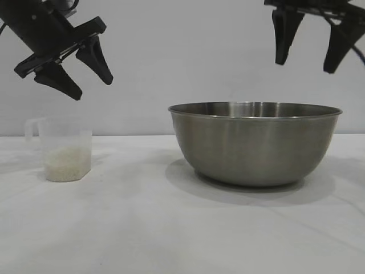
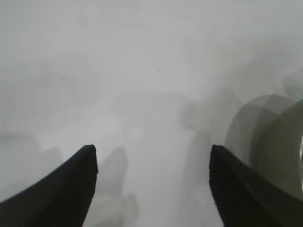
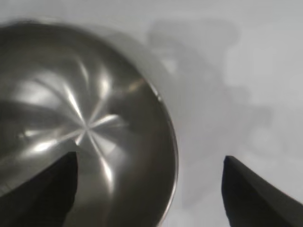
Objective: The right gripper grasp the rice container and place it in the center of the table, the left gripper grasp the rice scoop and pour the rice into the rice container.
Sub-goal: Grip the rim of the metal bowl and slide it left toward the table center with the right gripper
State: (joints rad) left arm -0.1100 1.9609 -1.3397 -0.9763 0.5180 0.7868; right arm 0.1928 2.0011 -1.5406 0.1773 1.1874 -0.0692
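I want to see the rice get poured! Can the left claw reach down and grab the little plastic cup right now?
Probably yes. The left gripper hangs open just above the rice scoop, with only air between them. The rice container stands well off to the side, and the right gripper hovers over it.

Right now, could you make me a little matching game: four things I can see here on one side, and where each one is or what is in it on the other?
Things:
1. rice scoop
2. rice container
3. left gripper
4. right gripper

Descriptions:
A. open, in the air above the steel bowl's rim
B. stands on the table, nothing inside
C. open, in the air above the clear cup
D. stands on the table with rice at the bottom

Pairs: 1-D, 2-B, 3-C, 4-A
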